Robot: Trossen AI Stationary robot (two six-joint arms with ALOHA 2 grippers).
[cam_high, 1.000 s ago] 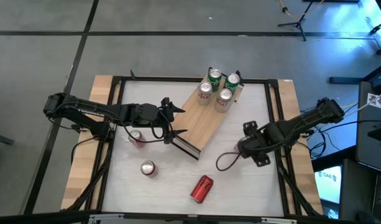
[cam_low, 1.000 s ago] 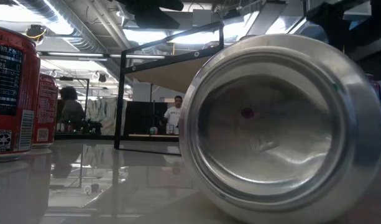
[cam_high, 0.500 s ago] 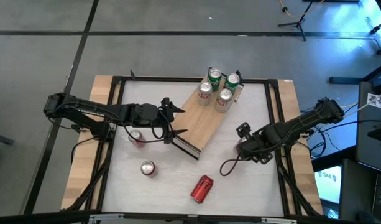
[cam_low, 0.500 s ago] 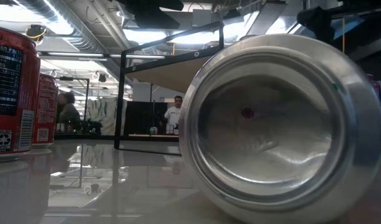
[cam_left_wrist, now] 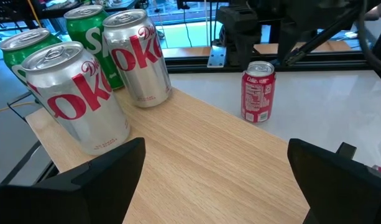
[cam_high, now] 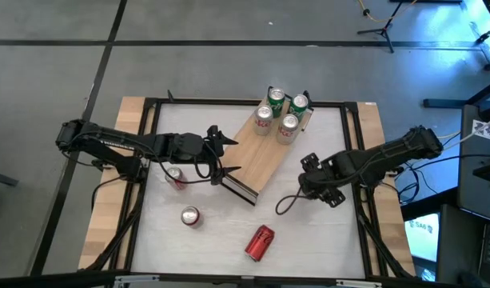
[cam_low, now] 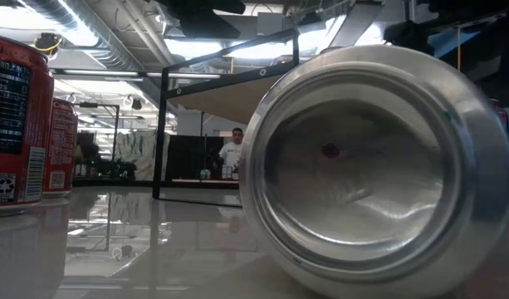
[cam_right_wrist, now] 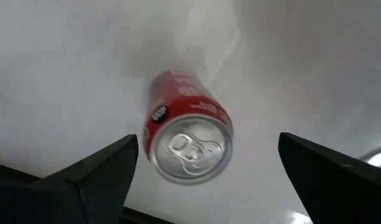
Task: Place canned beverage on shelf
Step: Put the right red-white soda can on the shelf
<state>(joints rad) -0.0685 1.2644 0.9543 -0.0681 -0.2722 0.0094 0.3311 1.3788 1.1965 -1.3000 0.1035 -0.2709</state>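
while upright on shelf (cam_left_wrist: 215, 162), "oke" cans (cam_left_wrist: 138, 59)

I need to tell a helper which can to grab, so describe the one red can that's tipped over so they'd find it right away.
Start at the light-wood shelf lying slantwise on the white table, then look towards the table's front edge, past the shelf's lower end. The fallen red can lies there on its side. The other three red cans off the shelf stand upright.
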